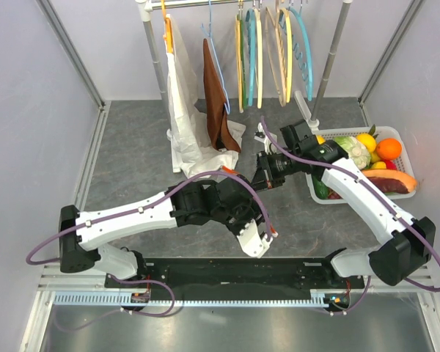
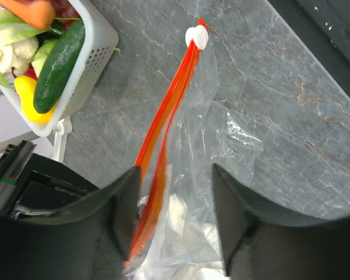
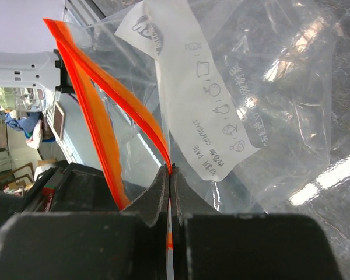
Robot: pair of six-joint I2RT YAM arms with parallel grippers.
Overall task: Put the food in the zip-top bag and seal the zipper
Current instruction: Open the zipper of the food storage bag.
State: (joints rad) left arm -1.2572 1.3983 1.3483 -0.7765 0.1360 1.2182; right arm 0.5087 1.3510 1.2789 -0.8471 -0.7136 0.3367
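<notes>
Bag (image 3: 280,105) at mid-table, in front of two robot arms and over a grey marbled table (image 2: 280,87). The right gripper (image 3: 170,175) is pinched tight on the orange-red zipper (image 3: 134,111). The zipper's two strips part just beyond the pinch, so the mouth is unsealed there. The left gripper (image 2: 175,175) has its jaws apart, astride the bag's mouth edge. The zipper runs close by one finger and on to a white slider (image 2: 196,36) at its far end. A white printed label (image 3: 192,93) shows through the clear plastic. The food sits well apart in a white basket (image 2: 99,52) at the table's right side. The cucumber (image 2: 58,64) lies along the basket's wall with the yellow fruit (image 2: 26,96) beside it, and the orange (image 1: 389,149) is among other produce. Whether the bag rests on the table or hangs clear of it cannot be told.
</notes>
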